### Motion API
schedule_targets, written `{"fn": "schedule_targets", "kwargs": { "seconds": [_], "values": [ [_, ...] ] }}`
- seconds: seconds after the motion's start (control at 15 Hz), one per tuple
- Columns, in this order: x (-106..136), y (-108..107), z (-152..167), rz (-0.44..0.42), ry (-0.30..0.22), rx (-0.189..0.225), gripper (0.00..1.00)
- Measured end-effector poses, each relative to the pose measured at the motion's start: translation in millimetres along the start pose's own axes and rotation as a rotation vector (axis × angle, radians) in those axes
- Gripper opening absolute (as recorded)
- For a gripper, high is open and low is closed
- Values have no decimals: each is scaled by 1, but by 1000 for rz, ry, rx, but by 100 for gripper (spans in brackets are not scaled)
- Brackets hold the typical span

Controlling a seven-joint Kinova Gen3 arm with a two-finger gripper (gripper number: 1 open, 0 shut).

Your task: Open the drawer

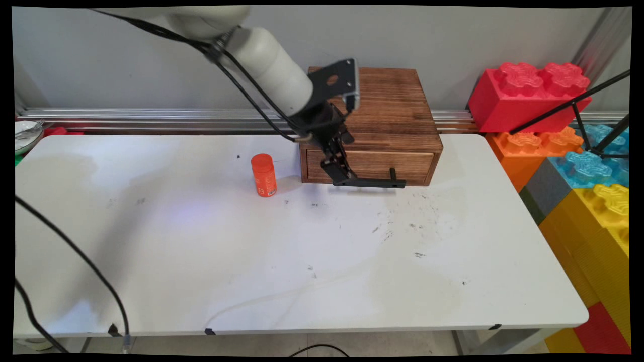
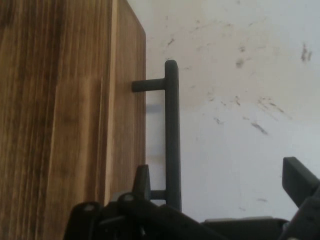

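Two fingers of the black claw [image 2: 220,195] stand apart, open, one on each side of the long black bar handle [image 2: 172,135] of the dark brown wooden drawer box [image 1: 382,120], at that handle's left end. One fingertip [image 2: 141,177] sits in the narrow gap between handle and pale drawer front [image 1: 375,165], touching or nearly touching the wood; the other is well out over the white surface [image 1: 302,261]. My worry: such an off-centre hold could twist the drawer or drag the whole box, since nothing appears to pin it down, and the inner finger might scrape or jam against the drawer front. A small orange cylindrical bottle [image 1: 263,175] stands upright just left of the box, near enough for the arm to knock over. Big red, orange, blue and yellow toy blocks [image 1: 533,95] are stacked off the right edge, well apart.
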Motion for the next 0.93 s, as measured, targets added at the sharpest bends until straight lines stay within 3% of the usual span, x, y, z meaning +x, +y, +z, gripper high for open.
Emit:
{"fn": "schedule_targets", "kwargs": {
  "seconds": [0.93],
  "values": [
    [6, 4, 91, 20, -72, 10, 100]
  ]
}}
